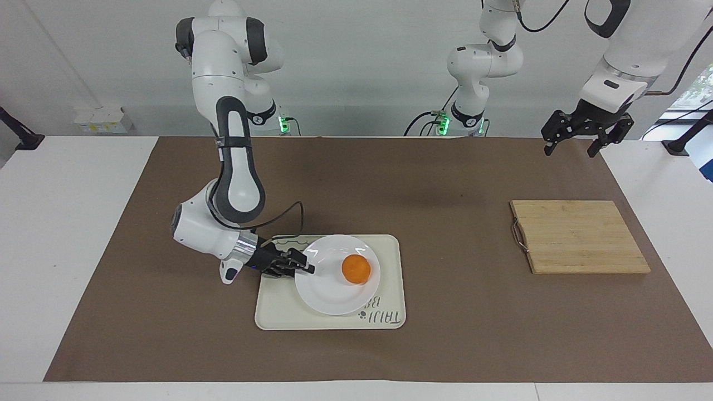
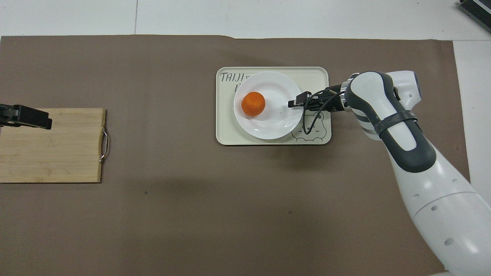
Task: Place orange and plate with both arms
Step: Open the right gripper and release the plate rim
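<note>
The white plate (image 1: pixel 328 292) lies low on the cream tray (image 1: pixel 278 314) with the orange (image 1: pixel 356 269) on it, toward the left arm's side of the plate. My right gripper (image 1: pixel 305 269) is opening to let go of the plate's rim at the side toward the right arm's end of the table. In the overhead view the plate (image 2: pixel 268 128), the orange (image 2: pixel 253 104) and the right gripper (image 2: pixel 294 102) show over the tray (image 2: pixel 226 132). My left gripper (image 1: pixel 569 149) is open and empty, raised over the left arm's end of the table; only part of it shows in the overhead view (image 2: pixel 27 117).
A bamboo cutting board (image 1: pixel 579 236) with a metal handle lies on the brown mat at the left arm's end of the table; it also shows in the overhead view (image 2: pixel 50 153). The tray has a bear drawing and lettering.
</note>
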You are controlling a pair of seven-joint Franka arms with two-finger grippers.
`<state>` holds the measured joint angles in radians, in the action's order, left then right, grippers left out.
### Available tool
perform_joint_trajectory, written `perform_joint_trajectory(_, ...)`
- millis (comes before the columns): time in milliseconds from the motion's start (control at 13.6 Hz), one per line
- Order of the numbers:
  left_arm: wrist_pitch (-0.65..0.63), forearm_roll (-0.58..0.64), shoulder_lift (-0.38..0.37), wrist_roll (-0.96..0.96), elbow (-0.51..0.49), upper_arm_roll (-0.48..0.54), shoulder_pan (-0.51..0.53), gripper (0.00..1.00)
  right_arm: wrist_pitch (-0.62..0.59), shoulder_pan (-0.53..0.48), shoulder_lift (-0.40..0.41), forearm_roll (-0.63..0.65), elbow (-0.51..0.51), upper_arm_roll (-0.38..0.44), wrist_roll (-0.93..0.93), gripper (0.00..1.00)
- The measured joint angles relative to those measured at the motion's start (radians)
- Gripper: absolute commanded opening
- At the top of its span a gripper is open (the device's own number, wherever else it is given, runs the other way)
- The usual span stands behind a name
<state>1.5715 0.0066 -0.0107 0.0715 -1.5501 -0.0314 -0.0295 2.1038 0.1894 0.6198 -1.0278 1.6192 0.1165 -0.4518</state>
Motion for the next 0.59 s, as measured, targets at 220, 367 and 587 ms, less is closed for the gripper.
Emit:
perform_joint_trajectory(220,0.000,0.000,0.000,0.001,0.000,0.066,-0.061,1.00,0.000,-0.001,-0.042,0.108,-0.007,0.002,0.057,1.00)
perform_joint_trajectory(367,-0.001,0.000,0.000,0.018,0.000,0.084,-0.062,1.00,0.000,0.000,-0.077,0.165,-0.008,0.002,0.088,1.00)
perform_joint_trajectory(587,-0.018,0.000,-0.001,0.045,0.000,0.090,-0.054,1.00,0.001,0.000,-0.125,0.360,-0.010,0.003,0.146,1.00)
